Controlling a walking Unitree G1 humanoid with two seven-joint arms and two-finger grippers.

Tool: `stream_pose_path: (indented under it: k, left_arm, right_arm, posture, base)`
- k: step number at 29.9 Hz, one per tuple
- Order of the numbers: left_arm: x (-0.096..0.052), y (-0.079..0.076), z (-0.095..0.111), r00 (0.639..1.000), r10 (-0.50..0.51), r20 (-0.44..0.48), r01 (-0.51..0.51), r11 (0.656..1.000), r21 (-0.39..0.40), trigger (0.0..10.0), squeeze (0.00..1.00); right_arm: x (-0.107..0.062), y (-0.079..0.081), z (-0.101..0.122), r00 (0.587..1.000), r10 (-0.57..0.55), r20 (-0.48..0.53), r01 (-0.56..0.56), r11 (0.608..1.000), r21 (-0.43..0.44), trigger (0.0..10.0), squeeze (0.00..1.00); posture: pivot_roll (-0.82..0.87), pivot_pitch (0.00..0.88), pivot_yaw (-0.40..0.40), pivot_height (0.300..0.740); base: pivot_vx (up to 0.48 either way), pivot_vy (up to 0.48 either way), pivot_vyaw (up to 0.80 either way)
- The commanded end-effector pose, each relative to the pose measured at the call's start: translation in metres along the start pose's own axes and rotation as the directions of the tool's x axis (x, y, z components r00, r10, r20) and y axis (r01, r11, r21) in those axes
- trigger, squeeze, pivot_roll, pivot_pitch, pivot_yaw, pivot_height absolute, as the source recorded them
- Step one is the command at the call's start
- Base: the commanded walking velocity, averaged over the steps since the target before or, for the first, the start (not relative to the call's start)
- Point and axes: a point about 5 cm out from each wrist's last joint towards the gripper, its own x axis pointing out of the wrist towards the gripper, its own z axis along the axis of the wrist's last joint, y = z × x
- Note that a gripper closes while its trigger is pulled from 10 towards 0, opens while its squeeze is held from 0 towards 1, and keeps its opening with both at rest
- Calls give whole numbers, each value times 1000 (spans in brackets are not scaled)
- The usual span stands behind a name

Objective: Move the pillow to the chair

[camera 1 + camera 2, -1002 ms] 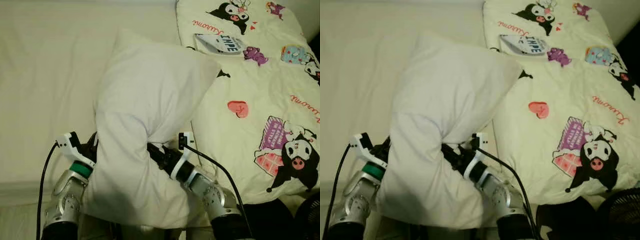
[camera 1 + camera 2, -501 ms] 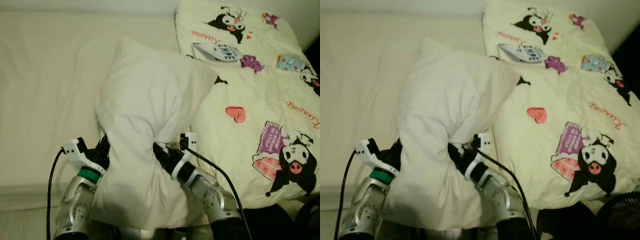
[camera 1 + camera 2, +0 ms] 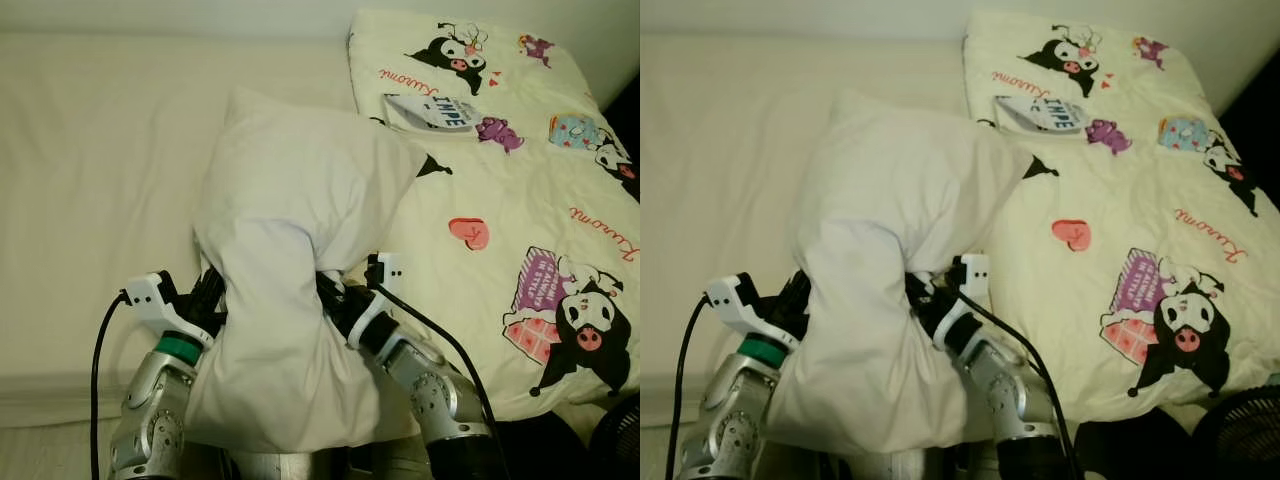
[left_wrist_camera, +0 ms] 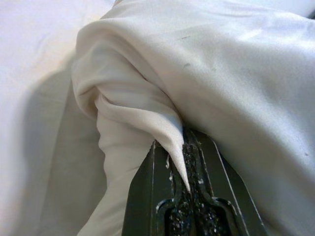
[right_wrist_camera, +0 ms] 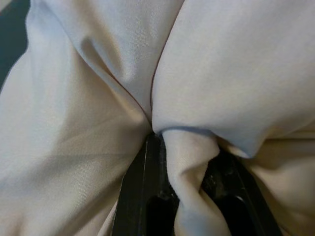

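Observation:
A large white pillow point(image 3: 300, 260) hangs folded between my two arms, above the cream bed point(image 3: 90, 180). My left gripper point(image 3: 212, 298) is at its left side, shut on a pinched fold of the pillow point(image 4: 162, 123); the fold runs between the black fingers point(image 4: 147, 196). My right gripper point(image 3: 328, 295) presses in from the pillow's right side, shut on a thick bunch of the pillow point(image 5: 189, 162) between its fingers point(image 5: 138, 191). The pillow's lower part hangs between both wrists and hides the fingertips in the eye views.
A cartoon-print duvet point(image 3: 520, 200) covers the right half of the bed, with a small printed packet point(image 3: 440, 108) lying on it. The bed's front edge point(image 3: 50, 385) runs beneath my arms. A dark fan-like object point(image 3: 1240, 435) stands at the lower right.
The whole view has shifted slightly, so the camera moved. Both grippers keep their hold; the pillow sits a little higher and more bunched between the arms.

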Motion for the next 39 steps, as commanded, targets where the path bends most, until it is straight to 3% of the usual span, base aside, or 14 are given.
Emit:
stream_pose_path:
  k: [1, 4, 5, 6, 7, 9, 23, 39]
  left_arm:
    - [5, -31, -14, 995, -95, -27, 94, 995, -25, 0, 0]
    - [7, -32, -13, 996, -89, -27, 89, 996, 0, 0, 0]
    - [9, -33, -12, 996, -83, -40, 84, 996, 24, 8510, 0]
    - [9, -33, -12, 996, -83, -40, 84, 996, 24, 8510, 0]
    - [11, -35, -12, 995, -83, -51, 85, 995, 51, 10000, 0]
    - [15, -40, -9, 994, -91, -58, 96, 992, 84, 10000, 0]
    - [18, -44, -6, 996, -77, -52, 83, 988, 133, 10000, 0]
    - [16, -42, -6, 998, -41, -49, 46, 993, 109, 10000, 0]
  right_arm:
    - [14, 30, -22, 998, 58, -12, -58, 998, 35, 0, 0]
    - [14, 25, -21, 1000, 13, -9, -13, 1000, -9, 0, 0]
    - [14, 24, -22, 1000, -8, -17, 8, 1000, -20, 10000, 0]
    - [14, 24, -22, 1000, -8, -17, 8, 1000, -20, 10000, 0]
    - [14, 23, -22, 1000, -23, -11, 23, 1000, -5, 10000, 0]
    - [13, 20, -24, 999, -49, -5, 49, 998, 38, 10000, 0]
    - [10, 19, -26, 996, -87, 36, 84, 994, 69, 10000, 0]
    - [12, 18, -20, 993, -98, 71, 91, 992, 84, 10000, 0]
  posture:
    - [30, 54, 4, 595]
    - [30, 54, 4, 595]
    - [29, 48, 9, 595]
    - [29, 48, 9, 595]
    - [29, 48, 9, 595]
    - [35, 45, 18, 595]
    - [36, 58, 47, 635]
    - [37, 64, 39, 695]
  base:
    - [0, 0, 0]
    - [0, 0, 0]
    - [0, 0, 0]
    - [0, 0, 0]
    - [0, 0, 0]
    - [0, 0, 0]
    - [0, 0, 0]
    - [0, 0, 0]
